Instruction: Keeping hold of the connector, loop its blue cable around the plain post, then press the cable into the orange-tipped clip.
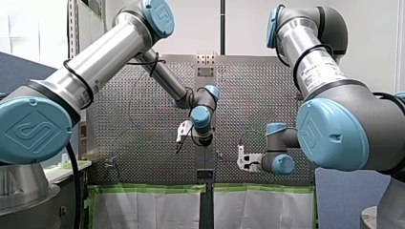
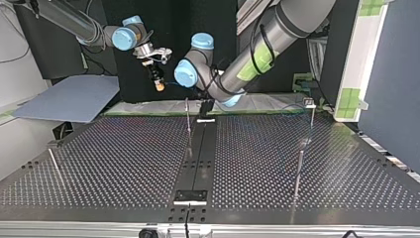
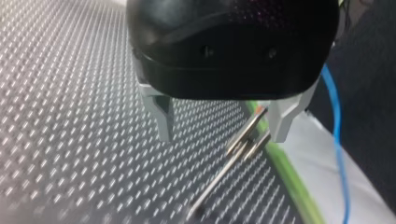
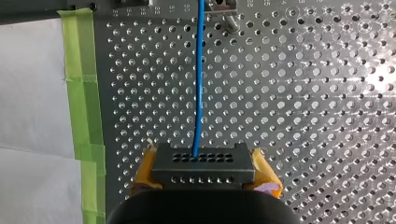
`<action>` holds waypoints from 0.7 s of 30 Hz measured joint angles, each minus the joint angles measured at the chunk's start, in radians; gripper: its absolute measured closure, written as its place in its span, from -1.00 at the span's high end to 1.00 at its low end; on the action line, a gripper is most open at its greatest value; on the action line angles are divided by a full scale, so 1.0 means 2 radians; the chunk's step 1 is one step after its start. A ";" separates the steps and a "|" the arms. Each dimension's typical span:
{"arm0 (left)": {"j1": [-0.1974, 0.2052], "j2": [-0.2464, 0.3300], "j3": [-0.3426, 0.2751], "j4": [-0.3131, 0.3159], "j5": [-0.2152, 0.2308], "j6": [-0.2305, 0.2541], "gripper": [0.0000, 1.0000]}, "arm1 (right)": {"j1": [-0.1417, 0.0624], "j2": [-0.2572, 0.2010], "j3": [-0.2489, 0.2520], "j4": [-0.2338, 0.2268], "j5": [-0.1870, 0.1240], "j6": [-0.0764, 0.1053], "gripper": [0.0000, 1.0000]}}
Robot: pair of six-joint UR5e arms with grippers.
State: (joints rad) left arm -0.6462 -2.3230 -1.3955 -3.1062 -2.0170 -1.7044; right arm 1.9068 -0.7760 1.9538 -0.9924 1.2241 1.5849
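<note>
My right gripper [image 4: 203, 161] is clamped on the dark connector [image 4: 203, 170], its yellow pads [image 4: 265, 176] pressing on the block's two short ends. This leaves the socket face free and lets the blue cable [image 4: 200, 84] leave straight ahead of the fingers without being pinched. That grip suits a task in which the connector must not be let go while the cable is led about. The cable runs in a nearly straight line away over the perforated table [image 4: 327, 116], alongside the strip of green tape [image 4: 81, 93] at the table's edge. It bends around nothing that shows here, so I judge the loop around the plain post not yet begun. In the top view this gripper hangs well above the table, which should give the cable room to swing. My left gripper [image 3: 222, 126] stands wide open and empty, low over the table. A forked metal rod [image 3: 247, 140] stands between its metal fingers [image 3: 161, 116], just beside one of them and, as far as I can see, not gripped. The cable passes beyond that same finger, past the table's edge. Orange shows at the rod's tip, so I can tell that it is the clip; the spread fingers look placed to meet the cable there
</note>
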 joint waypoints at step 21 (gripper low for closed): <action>0.013 0.000 0.095 -0.101 0.000 0.069 0.98 | 0.002 0.000 0.000 -0.001 -0.001 0.000 -0.79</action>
State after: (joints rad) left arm -0.6198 -2.3233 -1.2059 -3.3075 -2.0180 -1.5674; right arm 1.9106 -0.7761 1.9537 -0.9942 1.2230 1.5849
